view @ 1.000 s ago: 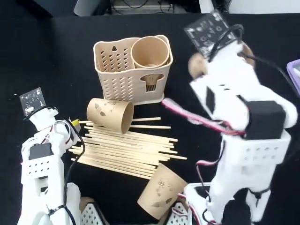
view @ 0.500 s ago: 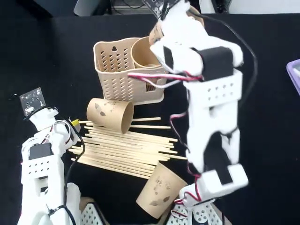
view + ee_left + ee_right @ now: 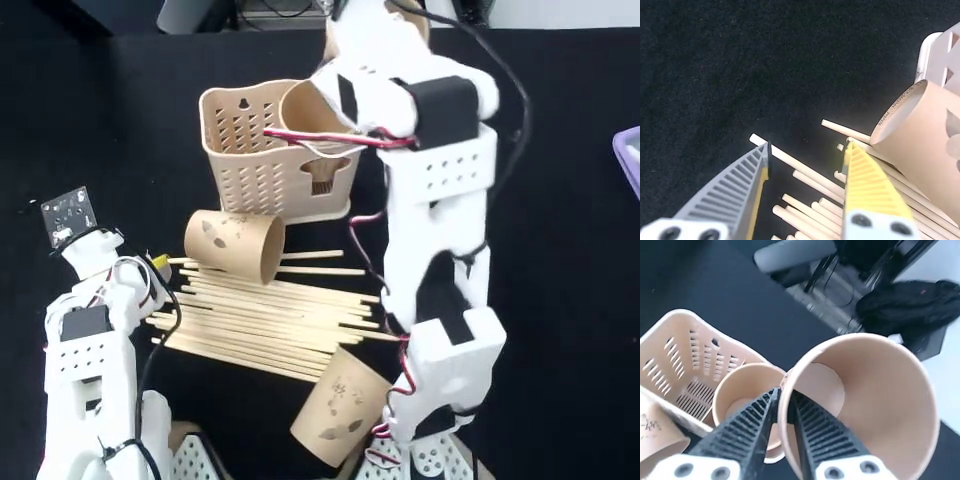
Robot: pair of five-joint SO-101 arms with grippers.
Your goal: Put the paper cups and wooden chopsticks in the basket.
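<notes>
Over the last 1 s the right arm [image 3: 440, 180] has swung from the desk's right side across to the basket [image 3: 250, 165]. Since 0.5 s ago it has settled a little farther over the basket's right end. The left arm [image 3: 90, 340], the chopsticks and the lying cups have kept their places. The right tool [image 3: 782, 392] is clamped on the rim of the held cup [image 3: 865, 390], 1 finger inside and 1 outside. That cup is tilted above the basket, just beside the upright cup [image 3: 742, 390] standing in the basket's right part. The left tool [image 3: 807, 160] hangs with its jaws apart over the left ends of the chopsticks [image 3: 270, 320], a loose sheaf of pale wooden sticks on the black desk [image 3: 570, 330]. The far cup [image 3: 235, 245] lies on its side on the sticks, in front of the basket. The near cup [image 3: 340, 405] lies on its side at the sheaf's near edge, by the right arm's base. Both are brown paper with small dark printed marks too small to read. The basket is beige with slotted walls.
</notes>
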